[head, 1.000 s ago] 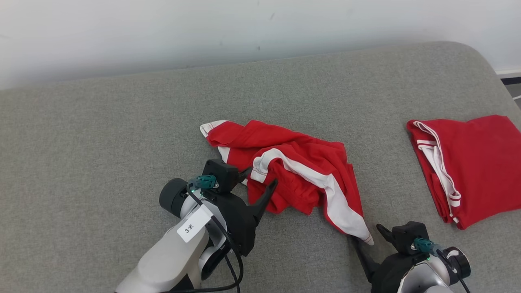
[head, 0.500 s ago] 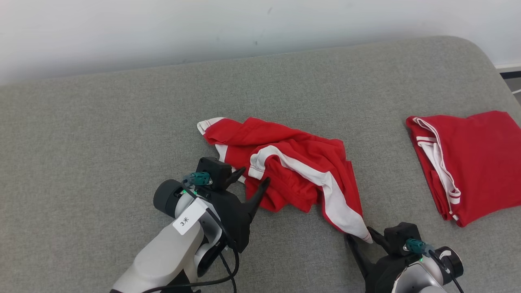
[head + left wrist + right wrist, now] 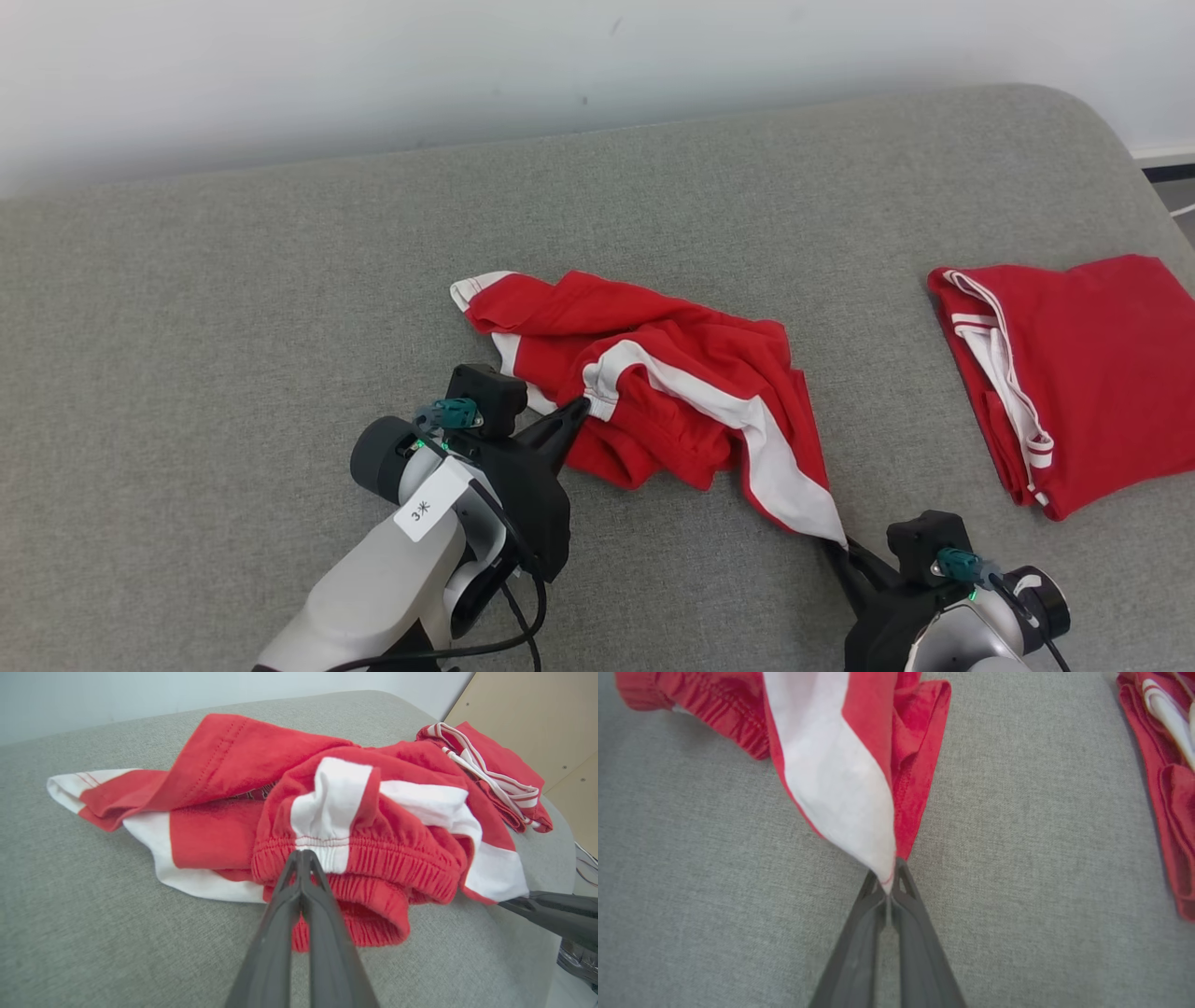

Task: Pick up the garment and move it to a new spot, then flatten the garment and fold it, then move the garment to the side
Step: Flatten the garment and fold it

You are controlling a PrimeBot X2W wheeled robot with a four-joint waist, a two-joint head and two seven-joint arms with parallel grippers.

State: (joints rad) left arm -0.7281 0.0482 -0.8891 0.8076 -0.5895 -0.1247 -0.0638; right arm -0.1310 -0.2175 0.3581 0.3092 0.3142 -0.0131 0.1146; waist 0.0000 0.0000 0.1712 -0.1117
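the crumpled red-and-white garment [image 3: 672, 373] lies on the grey sofa [image 3: 233, 327], well apart from the folded red garment [image 3: 1092, 373]. the left pincer [image 3: 579, 408] is clamped on its elastic waistband, on the side away from the folded red garment. the right pincer [image 3: 837, 546] pinches the white-striped corner nearer it.

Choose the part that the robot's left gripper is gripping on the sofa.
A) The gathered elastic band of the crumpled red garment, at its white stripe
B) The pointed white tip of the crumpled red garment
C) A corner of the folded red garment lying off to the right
A: in the left wrist view the left gripper has its jaws shut on the gathered elastic band of the crumpled garment.
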